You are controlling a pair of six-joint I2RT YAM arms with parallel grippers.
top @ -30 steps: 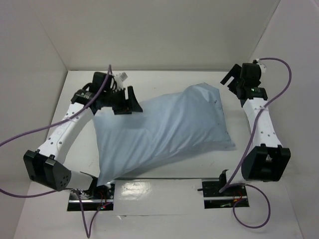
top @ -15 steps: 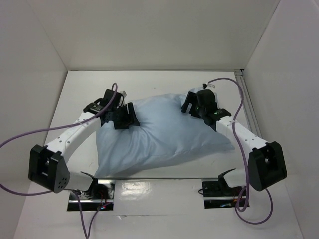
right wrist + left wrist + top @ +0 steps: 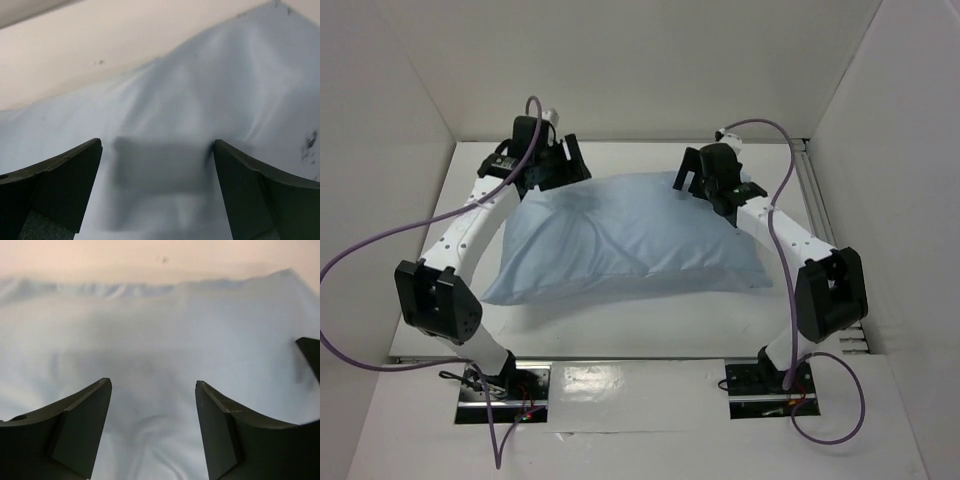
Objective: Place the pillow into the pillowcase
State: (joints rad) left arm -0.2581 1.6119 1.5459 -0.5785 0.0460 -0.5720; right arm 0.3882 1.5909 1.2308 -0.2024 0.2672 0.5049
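Here's the pillowcase [image 3: 630,245], light blue and puffed right up, lying flat across the table [image 3: 640,328] between the two arms (whatever fills it is hidden under the blue). The left gripper [image 3: 152,384] sits at the far left corner, jaws spread well apart, wrinkled fabric lying beneath and beyond them, nothing pinched. Over to the right gripper [image 3: 157,145], at the far edge toward the right end: jaws spread very wide above a smooth swell of cloth, with its shadow on the fabric, gripping nothing either.
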